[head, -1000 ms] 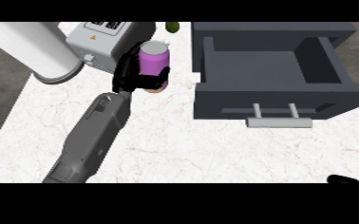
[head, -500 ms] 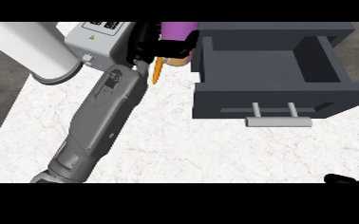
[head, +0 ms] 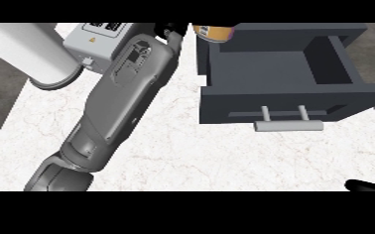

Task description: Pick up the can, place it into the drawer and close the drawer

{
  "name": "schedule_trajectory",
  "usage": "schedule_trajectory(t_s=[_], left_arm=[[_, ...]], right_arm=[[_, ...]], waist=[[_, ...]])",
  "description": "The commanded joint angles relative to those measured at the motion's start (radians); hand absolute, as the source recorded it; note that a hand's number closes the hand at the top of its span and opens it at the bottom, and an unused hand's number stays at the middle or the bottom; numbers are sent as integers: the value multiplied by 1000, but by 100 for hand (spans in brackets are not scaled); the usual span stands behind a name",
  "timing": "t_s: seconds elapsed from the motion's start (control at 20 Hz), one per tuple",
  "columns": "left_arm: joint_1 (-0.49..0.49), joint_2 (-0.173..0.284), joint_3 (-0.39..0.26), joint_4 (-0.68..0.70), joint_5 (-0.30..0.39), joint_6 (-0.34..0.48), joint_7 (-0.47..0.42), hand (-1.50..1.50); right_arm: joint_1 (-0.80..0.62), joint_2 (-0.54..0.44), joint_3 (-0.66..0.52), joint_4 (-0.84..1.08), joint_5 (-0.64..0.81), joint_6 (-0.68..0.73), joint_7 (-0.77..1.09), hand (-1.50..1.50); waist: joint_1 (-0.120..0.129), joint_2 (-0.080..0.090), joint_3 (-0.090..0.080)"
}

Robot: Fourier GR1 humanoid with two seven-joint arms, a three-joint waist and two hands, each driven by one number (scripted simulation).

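Head view: since a second ago our left arm has carried the can up off the pale marbled desk to the back-left corner of the open drawer, so we judge lowering it in comes next. The drawer is a boxy dark-grey tray with a light bar handle. Our left hand, mostly hidden, seems curled round the orange-ended cylinder, while of our right hand we cannot tell.
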Motion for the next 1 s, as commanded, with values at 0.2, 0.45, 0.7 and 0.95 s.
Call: schedule_trajectory(t_s=[0.2, 0.45, 0.7, 0.95], left_arm=[[-196, -13, -57, 169, 61, 71, 42, 150], [-301, -13, -69, 297, 99, 71, 34, 150], [-379, -13, -122, 377, 161, 117, 17, 150], [-417, -13, -165, 437, 171, 154, -5, 150]], right_arm=[[-58, -46, -19, -16, -32, -4, 70, -150], [-56, -45, -9, -25, -35, 5, 64, -150], [-60, 1, 38, -22, 0, -16, 37, -150], [-128, -93, -61, 59, -85, 14, 63, -150]], waist=[[-25, 5, 0], [-38, 10, 1], [-61, 13, 2], [-66, 15, 3]])
